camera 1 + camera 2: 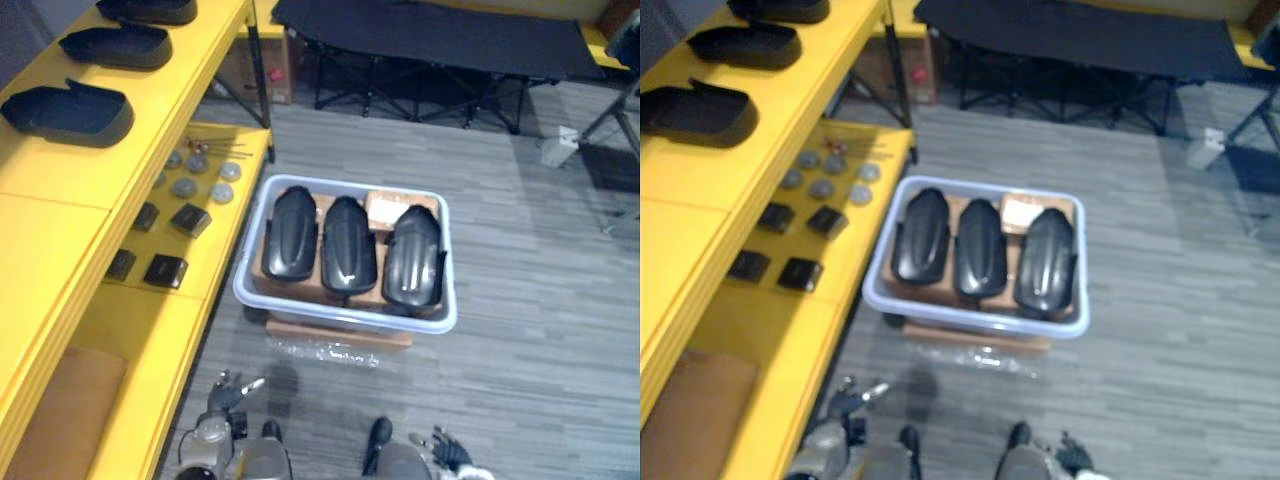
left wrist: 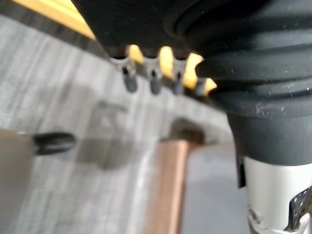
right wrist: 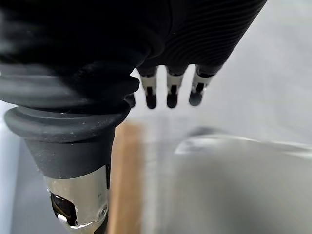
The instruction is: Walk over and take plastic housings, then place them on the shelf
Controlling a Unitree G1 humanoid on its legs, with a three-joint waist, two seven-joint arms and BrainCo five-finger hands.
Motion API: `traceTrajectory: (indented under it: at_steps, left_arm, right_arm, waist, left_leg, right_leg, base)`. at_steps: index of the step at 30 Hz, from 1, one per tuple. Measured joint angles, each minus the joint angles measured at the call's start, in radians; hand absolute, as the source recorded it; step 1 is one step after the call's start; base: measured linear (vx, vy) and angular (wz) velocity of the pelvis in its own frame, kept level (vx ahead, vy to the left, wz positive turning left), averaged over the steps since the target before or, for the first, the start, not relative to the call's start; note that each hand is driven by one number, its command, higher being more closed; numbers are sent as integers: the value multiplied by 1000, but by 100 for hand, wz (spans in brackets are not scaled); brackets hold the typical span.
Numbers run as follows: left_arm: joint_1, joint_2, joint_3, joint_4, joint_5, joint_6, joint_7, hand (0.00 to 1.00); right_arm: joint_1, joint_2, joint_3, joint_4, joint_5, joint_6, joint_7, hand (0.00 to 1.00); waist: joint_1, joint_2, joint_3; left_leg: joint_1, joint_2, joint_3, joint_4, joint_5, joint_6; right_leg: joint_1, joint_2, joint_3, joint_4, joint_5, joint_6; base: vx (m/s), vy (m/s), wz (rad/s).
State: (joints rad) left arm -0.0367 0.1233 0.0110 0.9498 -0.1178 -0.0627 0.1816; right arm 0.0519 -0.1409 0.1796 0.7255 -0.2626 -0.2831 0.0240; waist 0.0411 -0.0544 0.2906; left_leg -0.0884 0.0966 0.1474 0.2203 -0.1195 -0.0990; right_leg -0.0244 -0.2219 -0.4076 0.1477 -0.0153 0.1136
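Three glossy black plastic housings (image 1: 349, 245) lie side by side in a pale grey plastic tub (image 1: 340, 317) on the floor beside the yellow shelf (image 1: 60, 175), left hand (image 1: 228, 394) and right hand (image 1: 447, 450) low, slack-fingered, empty.

Workshop or parts store: yellow shelf (image 1: 70, 190) stocked with small components (image 1: 190, 219), bin (image 1: 440, 318) of plastic housings (image 1: 349, 245) on grey floor (image 1: 520, 250).

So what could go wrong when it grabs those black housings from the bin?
The three housings lie close side by side in the bin, so lifting one may drag a neighbour. The bin rests on a smaller cardboard box and might tip if pressed. Small parts on the lower shelf could get knocked.
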Motion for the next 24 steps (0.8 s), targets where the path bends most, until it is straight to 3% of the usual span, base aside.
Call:
traceTrajectory:
  at_steps: [2, 3, 5, 7, 8, 12, 13, 16, 20, 23, 24]
  left_arm:
    - [6, 3, -12, 36, -20, -1, 17, 0]
    - [4, 7, -12, 35, -19, -1, 21, 0]
    - [3, 14, -9, 31, 4, -22, 30, 0]
    - [14, 27, 16, 31, 53, -54, 37, 0]
    - [21, 28, 19, 32, 59, -64, 39, 0]
    - [110, 40, 17, 0, 98, -79, 40, 0]
    - [128, 39, 16, -21, 98, -83, 35, 0]
    - [154, 38, 15, -57, 97, -90, 32, 0]
    - [147, 37, 16, -123, 92, -115, 36, 0]
    - [145, 41, 18, -131, 77, -115, 45, 0]
    - [150, 48, 28, -123, -2, -112, 80, 0]
  right_arm:
    - [-137, -41, 289, -137, -81, -69, 3, 0]
    - [-192, -40, 350, -188, -97, -89, -2, 0]
    - [-274, -18, 408, -282, -86, -95, -7, 0]
    - [-407, 1, 393, -465, -6, -88, -59, 0]
    - [-444, 0, 365, -510, 29, -77, -74, 0]
    - [-653, -34, -24, -587, 296, 50, -284, 0]
    - [-667, -70, -114, -585, 331, 82, -358, 0]
    - [-626, -143, -260, -512, 409, 130, -471, 0]
    - [-591, -216, -418, -352, 471, 155, -530, 0]
    - [-587, -275, -463, -239, 530, 173, -528, 0]
    - [-608, -326, -519, -41, 701, 216, -461, 0]
  waist:
    - [30, -5, 2]
    - [43, -8, 4]
    - [74, -14, 5]
    - [92, -26, 9]
    - [92, -29, 9]
    - [90, -37, 12]
    - [90, -36, 12]
    - [83, -26, 19]
    - [79, -1, 86]
    - [78, -3, 128]
    - [83, -27, 156]
  left_leg:
    - [-13, 4, -29, 2, 0, 0]
    - [-16, 7, -39, 4, 1, 0]
    - [-16, 12, -47, 6, 0, -1]
    - [-15, 15, -55, 6, 1, -1]
    - [-14, 15, -54, 7, 1, -1]
    - [21, 10, -49, 22, 0, -1]
    - [18, 10, -50, 26, 0, 0]
    - [10, 11, -50, 34, -2, 2]
    - [-63, 25, -57, 68, -6, 3]
    - [-120, 33, -64, 69, 11, 0]
    - [-139, 31, -81, 70, 16, 0]
  right_leg:
    - [11, 8, -26, -8, 1, 0]
    - [21, 11, -37, -12, 1, 0]
    - [32, 22, -40, -24, 3, -4]
    - [46, 28, -45, -37, 10, -11]
    - [47, 28, -45, -38, 13, -12]
    - [86, 25, -14, -43, 23, -14]
    - [86, 25, 1, -43, 25, -11]
    - [82, 26, 7, -43, 26, -10]
    - [32, 40, 21, -42, 17, -20]
    - [-25, 50, 25, -36, 22, -21]
    - [-46, 57, 79, -28, 29, -26]
  base:
    - [-76, -18, 39]
    - [-58, -17, 32]
    - [-43, -16, 17]
    - [-24, -1, 11]
    - [0, 0, 0]
    - [-1, 53, 3]
    - [-12, 57, 7]
    - [-54, 28, -2]
    - [-129, 4, -3]
    - [-96, -21, -1]
    - [0, 0, 0]
